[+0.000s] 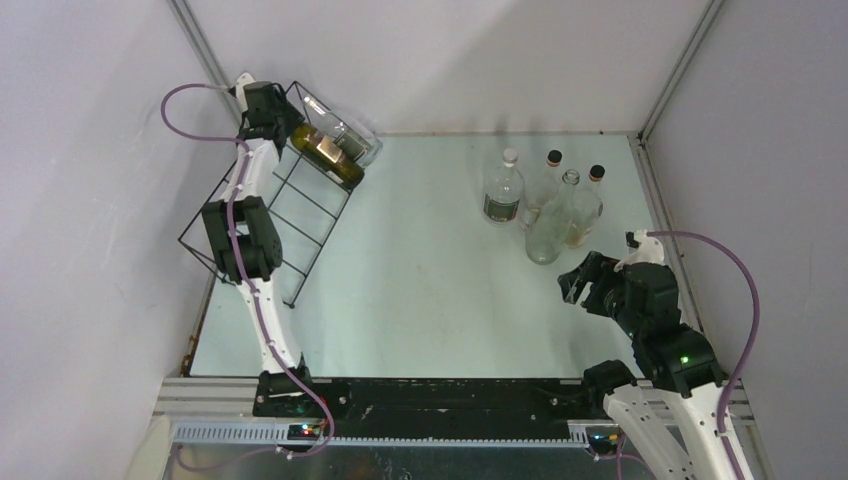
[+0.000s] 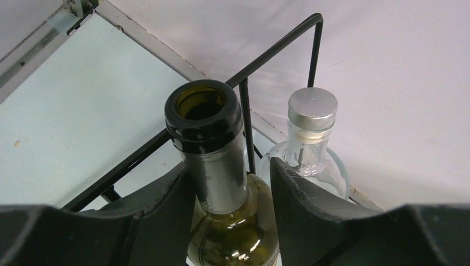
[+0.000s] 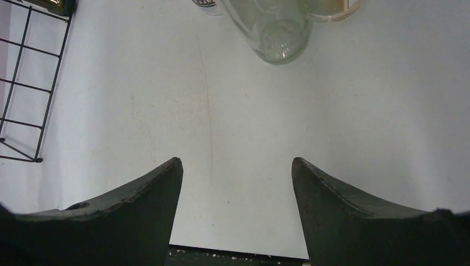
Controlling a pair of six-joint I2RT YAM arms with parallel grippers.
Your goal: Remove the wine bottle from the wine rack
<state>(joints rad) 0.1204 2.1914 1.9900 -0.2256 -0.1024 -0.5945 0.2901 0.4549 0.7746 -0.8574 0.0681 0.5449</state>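
The table (image 1: 430, 310) is the biggest thing I have on screen. It is a pale surface boxed in by walls (image 1: 90, 200) on the left, far and right sides. Its whole middle is bare, from the near rail up to the far wall, and that is my widest stretch of free space.

The wine rack (image 1: 300, 215) sits tilted in the far left corner, close against the left wall. Its black wire grid reaches out over the table's left edge strip. My left arm (image 1: 245, 240) runs up along that same edge, over the rack, so there is little spare room on that side.

A cluster of four clear bottles (image 1: 545, 200) stands upright at the far right, near the right wall and well apart from the rack.

The wine bottle (image 2: 216, 172), dark green with an open mouth, lies in the top of the rack at the far corner. A rack wire runs just behind its neck. A clear bottle with a silver cap (image 2: 312, 108) lies just beside it.

The left gripper (image 2: 228, 163) straddles the wine bottle's neck. One finger (image 2: 161, 205) is against the glass and a gap shows on the other side, so it is not clamped.

The right gripper (image 3: 237, 160) hangs over bare table just short of the cluster, jaws spread and empty.
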